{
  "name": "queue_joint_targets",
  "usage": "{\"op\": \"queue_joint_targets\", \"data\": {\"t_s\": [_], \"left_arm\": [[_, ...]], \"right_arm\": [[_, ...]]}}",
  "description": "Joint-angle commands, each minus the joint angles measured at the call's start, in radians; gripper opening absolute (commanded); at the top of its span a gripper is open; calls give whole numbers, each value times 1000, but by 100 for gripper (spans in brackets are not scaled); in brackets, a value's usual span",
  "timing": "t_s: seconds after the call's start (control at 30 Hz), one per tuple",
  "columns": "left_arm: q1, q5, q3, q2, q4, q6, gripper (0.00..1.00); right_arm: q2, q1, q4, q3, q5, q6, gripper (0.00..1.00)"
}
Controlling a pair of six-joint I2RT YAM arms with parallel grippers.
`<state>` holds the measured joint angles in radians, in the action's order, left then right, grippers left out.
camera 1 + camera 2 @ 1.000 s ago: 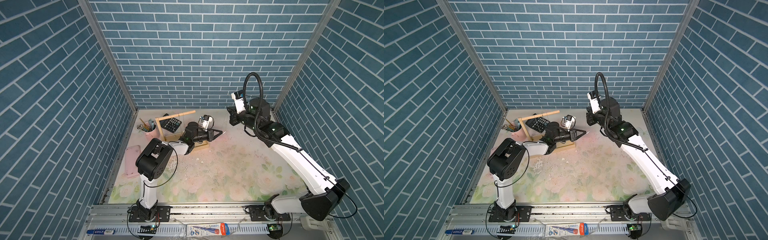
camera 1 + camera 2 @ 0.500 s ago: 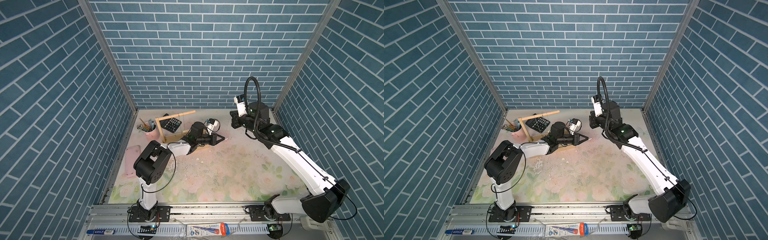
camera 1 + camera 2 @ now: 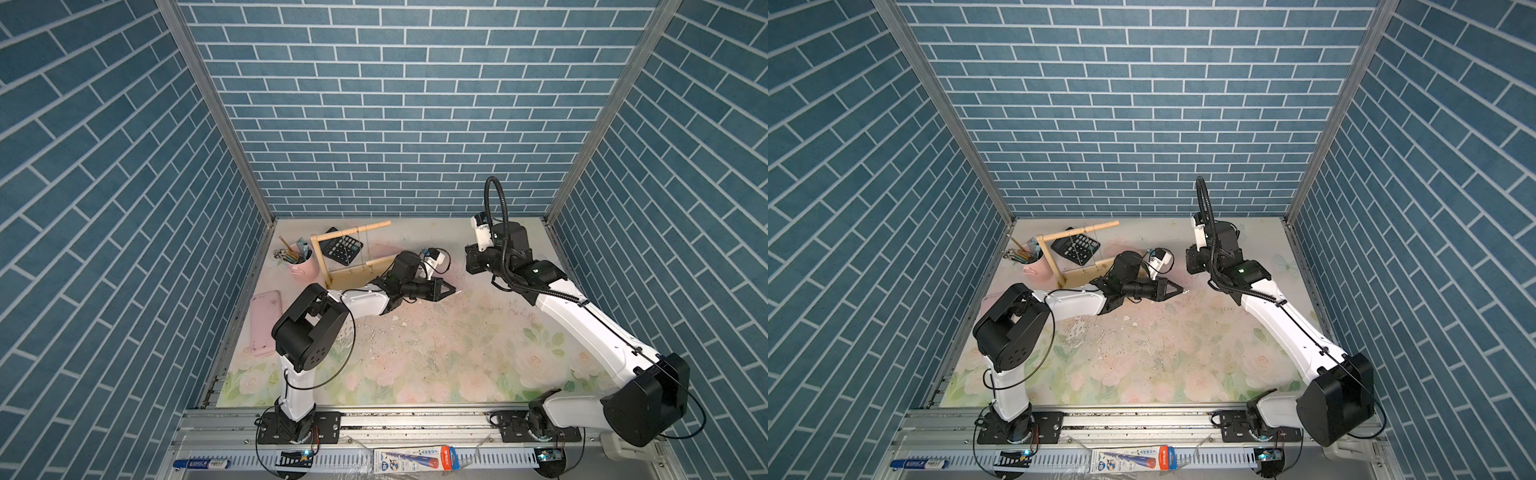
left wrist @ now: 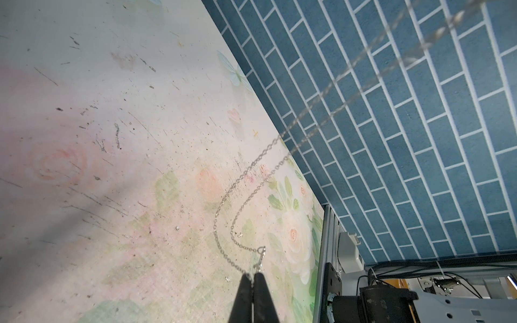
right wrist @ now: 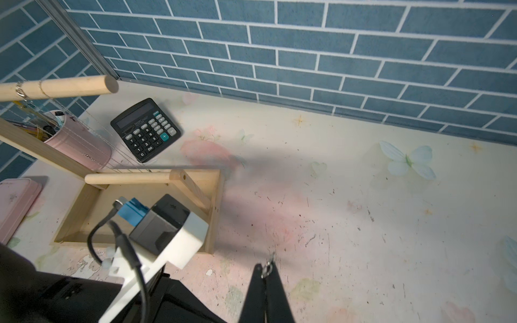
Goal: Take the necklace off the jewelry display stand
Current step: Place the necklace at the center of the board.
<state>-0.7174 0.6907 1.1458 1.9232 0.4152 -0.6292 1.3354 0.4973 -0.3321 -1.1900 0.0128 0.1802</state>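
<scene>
Squarely between left jaws — necklace (image 4: 261, 250)

The necklace (image 4: 223, 207) goes all fuzzy past the left gripper (image 4: 253, 278) and runs off the edge of the left wrist view, so its far end is anyone's guess. In both top views it's barely a pale speck near the jewelry display stand (image 3: 353, 277), whose tray sits half behind the left arm (image 3: 365, 301). The chains (image 3: 358, 249) hanging on the stand are too thin to count.

Both top views look steeply down from above the front rail (image 3: 415, 419), sharing the whole worktop (image 3: 415, 353). Wrist views sit close and low: left faces the right wall (image 4: 419, 139), right faces the jewelry display stand (image 5: 215, 207).
</scene>
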Motion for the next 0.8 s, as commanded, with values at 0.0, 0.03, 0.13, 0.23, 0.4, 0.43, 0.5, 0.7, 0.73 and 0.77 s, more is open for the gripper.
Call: {"op": "queue_joint_targets", "data": {"t_s": [0.0,0.03,0.13,0.23,0.4,0.43,0.5,0.7,0.73,0.77], "left_arm": [[-12,-26,-3,30,-31,-3,0],[-16,-35,2,34,-49,1,0],[-29,-75,23,41,-132,34,0],[-40,-96,38,59,-172,40,0],[-53,-111,46,93,-175,25,0],[-53,-115,49,100,-175,22,0],[-58,-122,53,110,-174,15,0],[-68,-156,75,130,-208,25,0],[-69,-162,77,132,-213,23,0],[-70,-167,80,136,-217,24,0]], "right_arm": [[-13,-15,24,18,-13,34,0],[-10,-18,27,25,-16,37,0],[-5,-31,42,53,-21,52,0],[2,-50,60,78,-30,65,0],[33,-75,82,92,-57,77,0],[41,-80,85,92,-62,78,0],[62,-86,88,88,-72,82,0],[122,-98,99,90,-90,93,0],[128,-101,103,91,-94,96,0],[139,-104,110,92,-95,100,0]]}}
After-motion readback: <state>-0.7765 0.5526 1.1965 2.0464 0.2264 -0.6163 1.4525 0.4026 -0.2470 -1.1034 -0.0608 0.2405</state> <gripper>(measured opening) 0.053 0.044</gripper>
